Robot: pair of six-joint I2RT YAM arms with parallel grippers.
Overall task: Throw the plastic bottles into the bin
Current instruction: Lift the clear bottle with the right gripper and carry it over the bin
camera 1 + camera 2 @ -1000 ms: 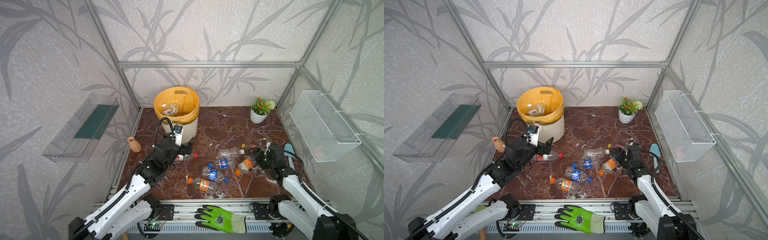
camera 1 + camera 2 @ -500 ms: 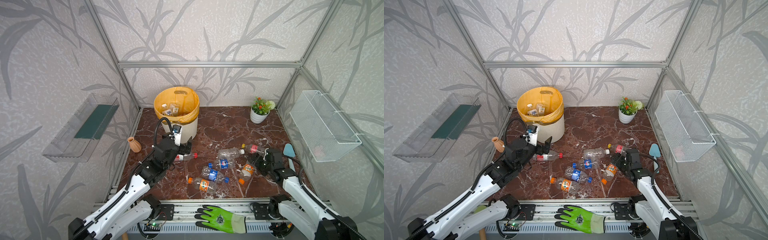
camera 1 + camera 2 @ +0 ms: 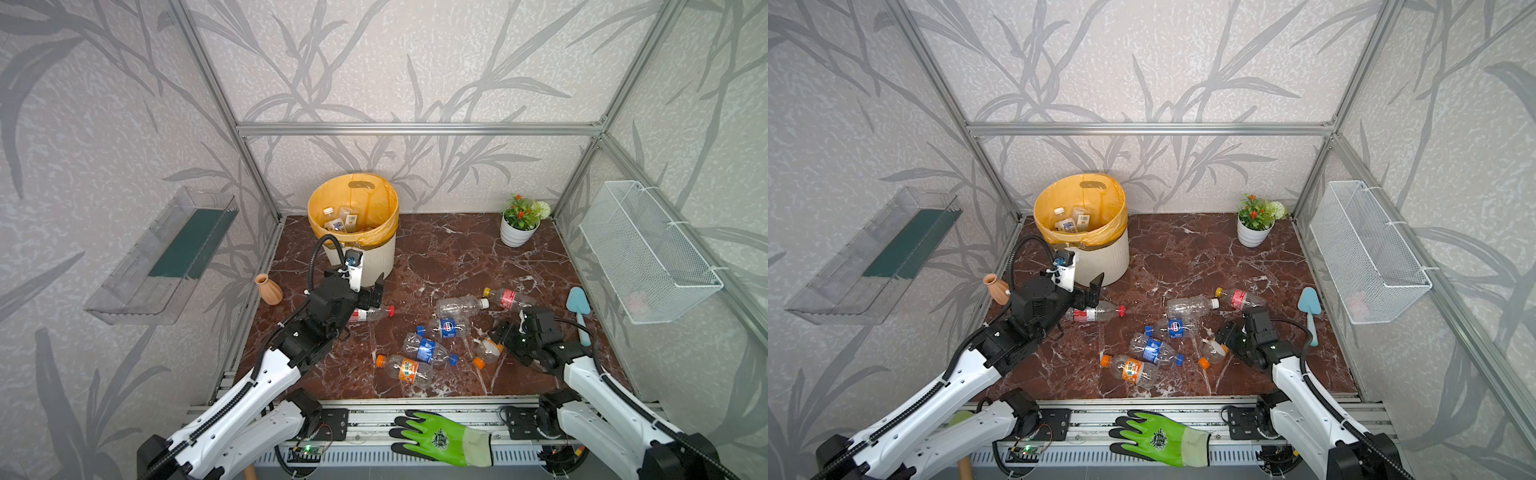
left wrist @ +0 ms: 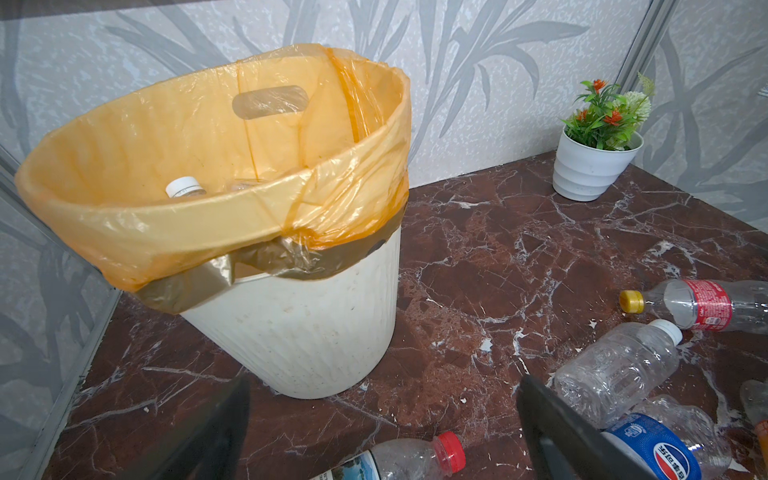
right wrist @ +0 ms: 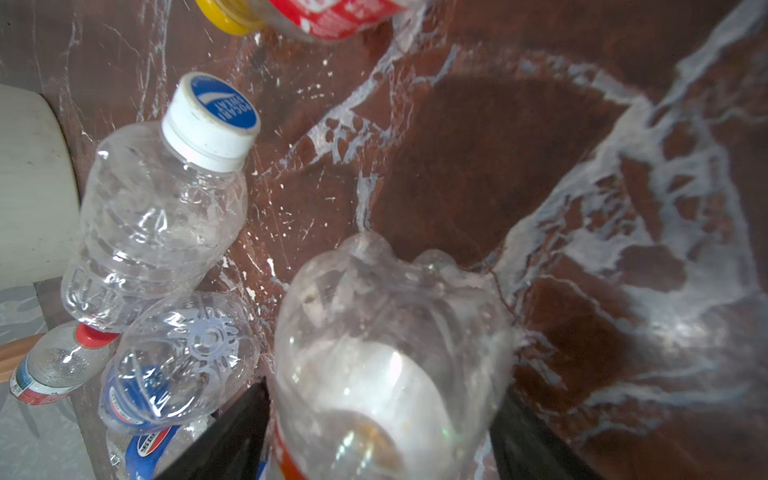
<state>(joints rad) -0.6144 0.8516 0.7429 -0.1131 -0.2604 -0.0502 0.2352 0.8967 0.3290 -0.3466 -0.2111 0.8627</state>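
— Straddling the orange-capped bottle (image 3: 487, 351), which lies on the surface (image 3: 449, 257) well apart from the bin (image 3: 374, 257), the right gripper (image 5: 378, 390) has a jaw each side; squeezing or not, I cannot tell.
— Advice?
— Close on the body, lift straight: blue-labelled bottles (image 3: 446, 328) crowd one side, the trowel (image 3: 579, 301) sits near. Other bottles lie on the way binward, where the left gripper (image 4: 386, 388) gapes wide by the red-capped bottle (image 4: 415, 457).

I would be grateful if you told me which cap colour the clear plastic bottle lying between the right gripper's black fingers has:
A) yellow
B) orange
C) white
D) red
B: in a top view the clear plastic bottle, whose base lies between the fingers of the right gripper in the right wrist view, ends in an orange cap.
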